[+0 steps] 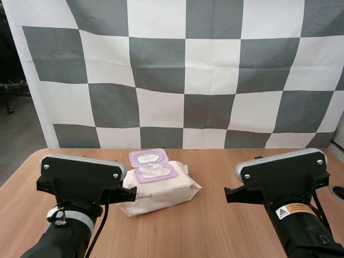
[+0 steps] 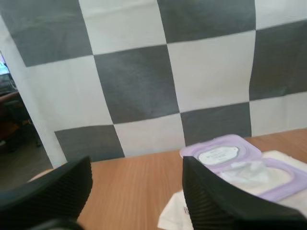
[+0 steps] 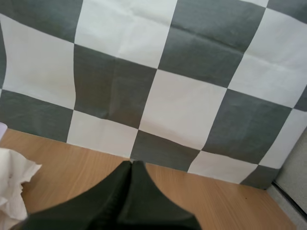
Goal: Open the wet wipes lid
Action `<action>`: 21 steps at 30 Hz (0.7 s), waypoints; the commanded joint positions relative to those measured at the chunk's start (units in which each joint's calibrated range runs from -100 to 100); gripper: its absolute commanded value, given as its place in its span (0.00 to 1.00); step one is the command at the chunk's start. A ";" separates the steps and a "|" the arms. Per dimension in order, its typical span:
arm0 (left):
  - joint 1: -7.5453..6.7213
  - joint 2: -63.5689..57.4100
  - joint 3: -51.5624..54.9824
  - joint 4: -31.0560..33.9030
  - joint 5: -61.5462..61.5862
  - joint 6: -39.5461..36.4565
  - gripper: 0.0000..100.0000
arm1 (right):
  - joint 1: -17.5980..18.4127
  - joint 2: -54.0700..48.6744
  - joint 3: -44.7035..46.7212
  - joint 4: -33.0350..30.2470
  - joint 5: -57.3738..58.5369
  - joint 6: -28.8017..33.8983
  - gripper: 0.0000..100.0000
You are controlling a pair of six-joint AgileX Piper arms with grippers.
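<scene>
Lying ahead of left jaws: wet wipes pack point(image 1: 161, 191) | left jaws apart | right jaws together

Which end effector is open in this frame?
The left end effector: its fingers stand apart beside the wipes pack, while the right end effector is shut into one wedge.

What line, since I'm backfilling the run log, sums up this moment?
lid: open | pack: on table | left end effector: open, near pack | right end effector: shut, apart from pack
</scene>
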 commanded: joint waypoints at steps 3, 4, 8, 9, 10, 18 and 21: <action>-2.49 -1.07 0.00 -2.27 -21.74 -1.29 0.90 | -1.65 -0.56 0.04 2.14 3.37 0.36 0.00; -2.99 -1.21 0.00 -2.27 -24.00 -1.28 0.90 | -1.65 -0.43 0.04 2.77 3.52 0.36 0.00; -5.36 -1.35 0.00 -2.57 -34.44 -1.84 0.90 | -1.65 -0.43 0.04 2.88 3.23 0.36 0.00; -5.90 -1.35 0.00 -2.57 -36.01 -1.84 0.90 | -1.65 -0.43 0.04 2.88 3.23 0.36 0.00; -6.33 -1.35 0.00 -2.57 -36.79 -1.84 0.90 | -1.65 -0.43 0.04 2.88 3.23 0.36 0.00; -10.52 -1.35 0.00 8.97 -33.93 -5.18 0.90 | -1.65 -4.06 0.04 2.99 3.22 0.36 0.00; -11.98 -1.35 0.00 11.67 -31.59 -8.79 0.90 | -1.65 -9.66 0.04 2.99 3.22 0.36 0.00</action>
